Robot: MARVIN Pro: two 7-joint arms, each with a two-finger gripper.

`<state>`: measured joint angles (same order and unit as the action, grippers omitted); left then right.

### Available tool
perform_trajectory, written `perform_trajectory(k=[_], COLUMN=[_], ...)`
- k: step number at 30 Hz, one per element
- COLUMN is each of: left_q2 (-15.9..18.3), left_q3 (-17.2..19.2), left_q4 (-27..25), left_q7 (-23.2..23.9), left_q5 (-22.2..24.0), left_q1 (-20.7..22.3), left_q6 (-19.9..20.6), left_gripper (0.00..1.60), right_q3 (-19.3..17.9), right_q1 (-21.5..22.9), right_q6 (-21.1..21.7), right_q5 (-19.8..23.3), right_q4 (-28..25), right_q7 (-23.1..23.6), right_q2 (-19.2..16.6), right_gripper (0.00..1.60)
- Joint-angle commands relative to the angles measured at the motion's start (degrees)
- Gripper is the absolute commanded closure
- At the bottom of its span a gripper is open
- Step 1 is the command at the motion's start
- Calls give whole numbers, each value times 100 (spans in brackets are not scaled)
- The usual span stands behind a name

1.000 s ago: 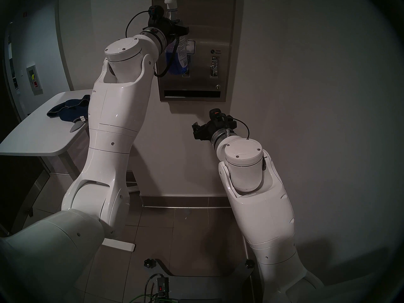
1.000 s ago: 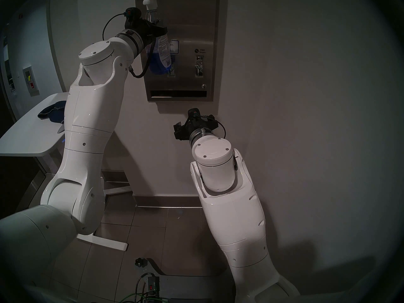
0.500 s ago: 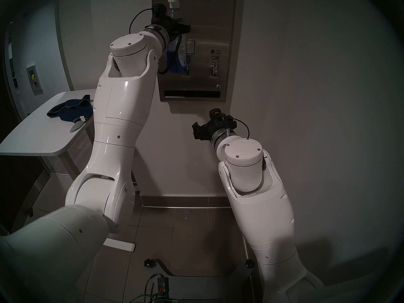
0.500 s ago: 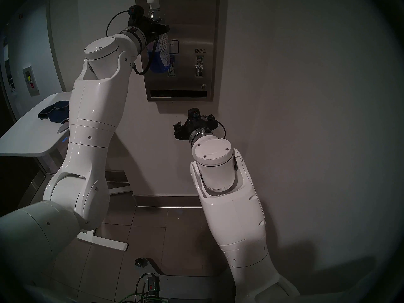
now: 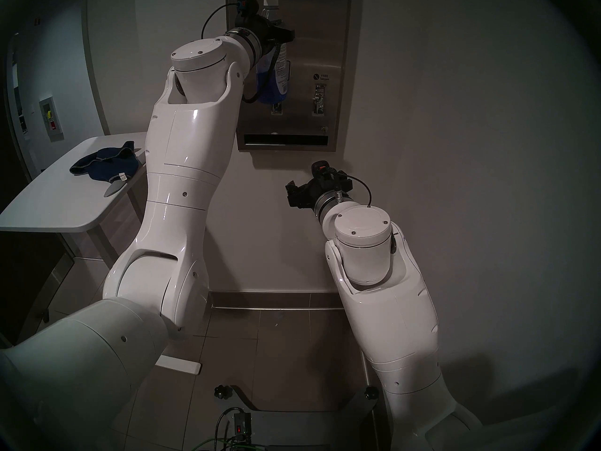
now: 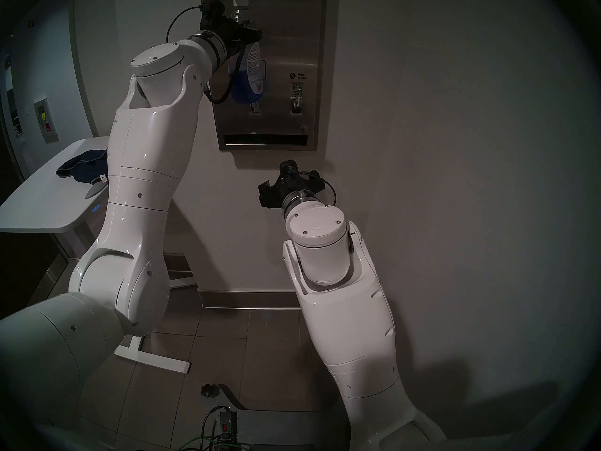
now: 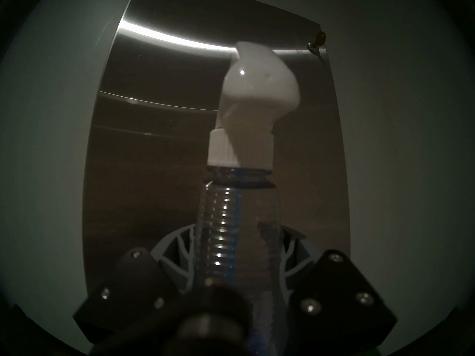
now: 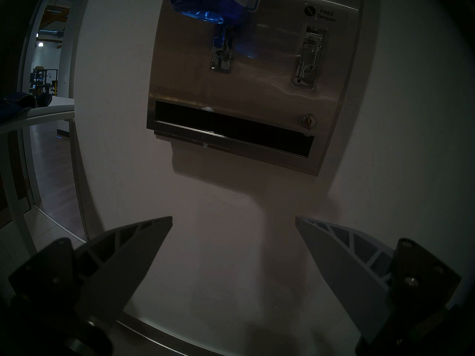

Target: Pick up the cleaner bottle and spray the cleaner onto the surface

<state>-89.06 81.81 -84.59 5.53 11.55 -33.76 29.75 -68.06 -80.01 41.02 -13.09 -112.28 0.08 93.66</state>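
High against the steel dispenser (image 5: 328,33), the left arm reaches up and forward, its left tool (image 5: 282,34) clenched on the ribbed neck of the cleaner bottle (image 5: 274,79), just under the white trigger head (image 7: 253,96). In the left wrist view both fingers (image 7: 177,252) press the clear neck from either side, and the bottle stands upright with the spray head turned toward the brushed metal front (whether the nozzle touches it I cannot tell). Blue cleaner (image 6: 242,86) fills the lower half of the bottle, whose body hangs in front of the left lever knob (image 8: 222,51) and the blue-edged sticker (image 8: 253,1).

Lower down, the right arm is bent, with the right tool (image 8: 234,220) pointing roughly level at the bare wall under the dispenser, its fingers spread wide and empty. A small white drip (image 8: 204,145) hangs from the lower lip of the dark slot (image 8: 231,129). Off to the left, a dark blue cloth (image 5: 104,164) lies bunched on the white tabletop (image 5: 48,209).
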Motion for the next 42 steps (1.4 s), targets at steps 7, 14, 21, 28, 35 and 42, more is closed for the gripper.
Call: perform_trajectory(k=[7,14,21,28,35,42], left_q2=[1,80,138,180,140,120], left_q3=[49,34,64,79,120,109], left_q4=[-206,-237,-345,-395,-502,-596], left_q7=[349,537,636,649,657,660], left_q5=[-59,-172,-293,-440,-504,-540], left_q1=[706,838,898,1034,1068,1222], left_q6=[311,733,1098,1405,1580,1933], left_gripper=[160,160,160,160,160,160], right_q3=[-9,-9,-9,-9,-9,-9], right_q1=[150,147,145,143,143,142], right_q6=[-54,-52,-51,-49,-48,-47], right_q5=[-4,-4,-3,-2,-1,0], right_q4=[-251,-263,-269,-276,-282,-290], right_q7=[6,8,9,11,14,18], right_q2=[22,20,19,17,14,10], right_gripper=[0,0,0,0,0,0])
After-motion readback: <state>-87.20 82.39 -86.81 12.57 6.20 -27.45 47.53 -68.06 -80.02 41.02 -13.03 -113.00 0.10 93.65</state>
